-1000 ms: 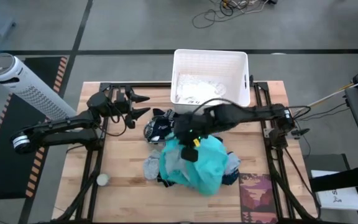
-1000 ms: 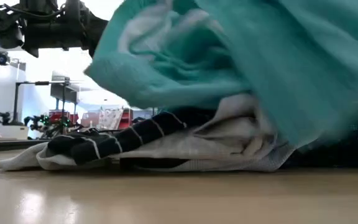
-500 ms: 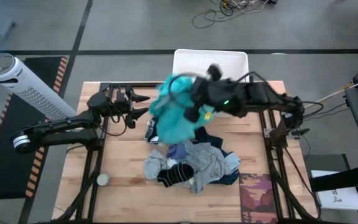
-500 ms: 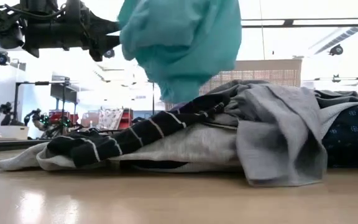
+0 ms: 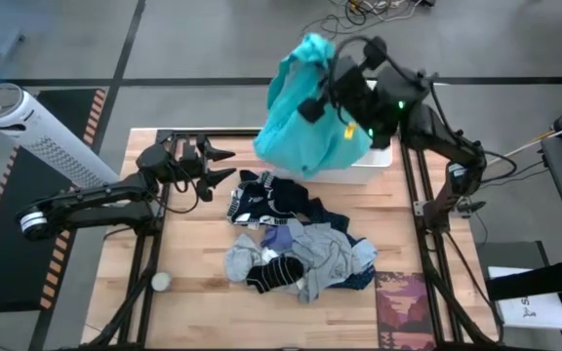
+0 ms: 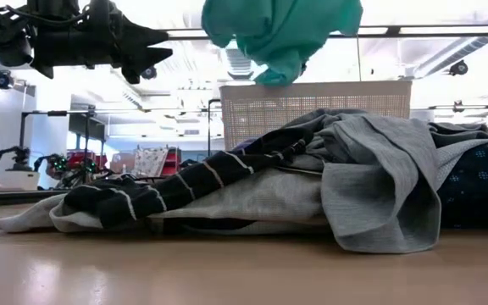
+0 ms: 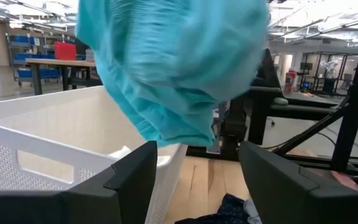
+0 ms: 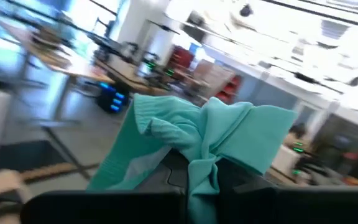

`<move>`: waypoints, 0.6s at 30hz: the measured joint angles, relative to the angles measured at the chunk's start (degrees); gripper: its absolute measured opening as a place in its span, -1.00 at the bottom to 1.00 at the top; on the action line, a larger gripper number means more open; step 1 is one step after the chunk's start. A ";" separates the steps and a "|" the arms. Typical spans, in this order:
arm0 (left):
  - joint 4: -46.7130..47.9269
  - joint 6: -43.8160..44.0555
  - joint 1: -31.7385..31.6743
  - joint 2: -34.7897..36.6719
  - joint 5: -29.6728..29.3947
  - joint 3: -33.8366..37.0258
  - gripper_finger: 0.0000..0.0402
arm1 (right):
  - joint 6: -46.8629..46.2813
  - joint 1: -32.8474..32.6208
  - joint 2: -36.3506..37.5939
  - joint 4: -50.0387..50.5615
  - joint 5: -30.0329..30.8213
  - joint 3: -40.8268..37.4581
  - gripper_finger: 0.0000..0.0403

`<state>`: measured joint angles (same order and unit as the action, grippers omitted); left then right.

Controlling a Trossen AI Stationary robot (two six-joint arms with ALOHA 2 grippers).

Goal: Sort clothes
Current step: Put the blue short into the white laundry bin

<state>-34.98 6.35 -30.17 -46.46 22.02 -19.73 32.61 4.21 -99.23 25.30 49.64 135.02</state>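
**A:** Status pls. Where is the teal garment (image 5: 305, 122)?

**B:** I have it in the right gripper (image 5: 332, 90), fingers clenched on a bunch of the cloth near its top edge. It hangs below the pincer, lifted high, over the near wall of the white basket (image 5: 379, 156). Low view shows it clear above the pile.

**A:** How does it handle?

**B:** I judge it light, very soft, no stiffness at all. It drapes and folds under the pincer and, I think, will swing when I move. Not fragile. A pinch on a gathered fold is enough; on one thin layer it could slip.

**A:** Left arm?

**B:** Left gripper (image 5: 224, 164) waits with fingers spread, nothing in them, hovering beside the pile of clothes (image 5: 296, 244), which lies just in front and to the side of it.

**A:** Next pick?

**B:** The grey garment (image 6: 379, 182) on top, prob. I would take it at a raised fold, not the flat part, bc the socks under it may come along.
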 joint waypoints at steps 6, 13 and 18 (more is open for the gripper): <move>-0.11 0.22 0.02 0.00 0.00 0.00 0.15 | -1.53 8.82 -0.13 4.44 0.06 0.00 -0.99; -0.13 0.22 0.02 0.00 0.00 0.00 0.17 | -14.28 17.03 -0.17 21.98 -2.45 -0.09 -0.99; -0.15 0.20 0.02 0.00 -0.02 0.00 0.13 | -26.82 21.00 -0.20 35.89 -10.41 -1.38 -0.99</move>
<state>-35.13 6.55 -30.15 -46.46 22.00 -19.73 5.78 25.21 -99.44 61.19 39.22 133.64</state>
